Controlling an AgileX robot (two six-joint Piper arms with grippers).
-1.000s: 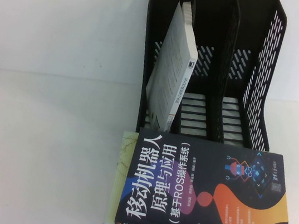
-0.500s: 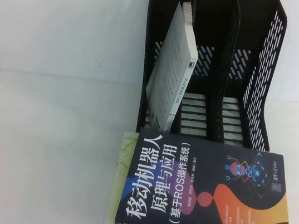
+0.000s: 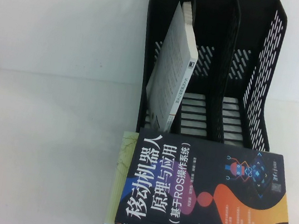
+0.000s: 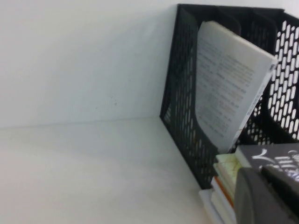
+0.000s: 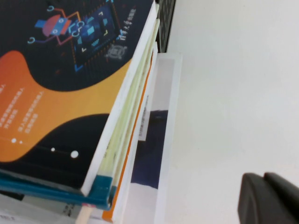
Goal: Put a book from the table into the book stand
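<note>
Your book point(image 3: 172, 65) stands leaning in the leftmost slot of the book stand point(image 3: 261, 78); placement looks done, leaving only retreat. The high view shows neither arm. Wrist views show the left gripper point(image 4: 275, 196) beside the navy book point(image 3: 210, 194) stack and the right gripper point(image 5: 273, 198) over the surface point(image 3: 42, 152), fingers closed, empty.

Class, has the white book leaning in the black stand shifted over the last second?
No. In the high view the white book leans in the leftmost slot of the black book stand, its edges meeting the stand's left wall at the same spots as before.
</note>
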